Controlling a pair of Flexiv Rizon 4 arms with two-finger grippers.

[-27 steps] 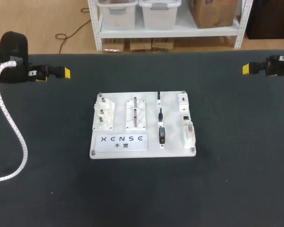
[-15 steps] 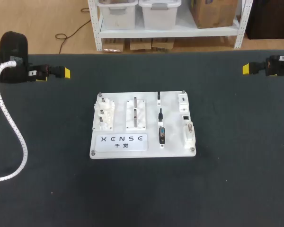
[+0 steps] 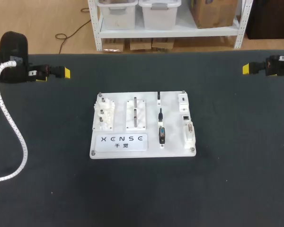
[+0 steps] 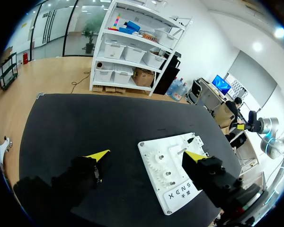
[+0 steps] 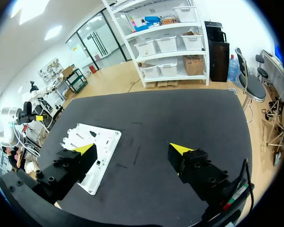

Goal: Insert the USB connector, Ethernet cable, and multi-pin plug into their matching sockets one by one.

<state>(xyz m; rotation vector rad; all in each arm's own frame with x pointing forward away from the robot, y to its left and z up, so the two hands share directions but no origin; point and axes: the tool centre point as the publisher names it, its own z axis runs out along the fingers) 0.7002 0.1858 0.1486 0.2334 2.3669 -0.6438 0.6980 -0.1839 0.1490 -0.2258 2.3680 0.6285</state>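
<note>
Gaping wide, the left gripper (image 4: 146,154) holds nothing, its yellow-tipped fingers (image 4: 98,154) spread well apart above the black table (image 4: 71,118). Just ahead of it lies the white board (image 4: 175,149), nearer one finger than the other, with that finger's dark body covering one edge. The gears (image 4: 162,172) sit on the side of the board closest to this gripper. The right gripper (image 5: 132,148) is likewise spread open and empty. The board lies ahead of it and off to one side, partly behind one finger.

In the head view, both grippers hang over the table's far corners, each well apart from the board between them. On the half of the board nearer the right gripper, three plugs rest in a line: the multi-pin plug (image 3: 162,135) first, the Ethernet cable (image 3: 160,114) beyond it, and the USB connector (image 3: 159,96) farthest. Beside them, toward the right gripper, runs the column of sockets (image 3: 189,132). All three plugs lie well apart from both grippers. A white spiral hose (image 3: 23,151) trails from the left arm across the table.
</note>
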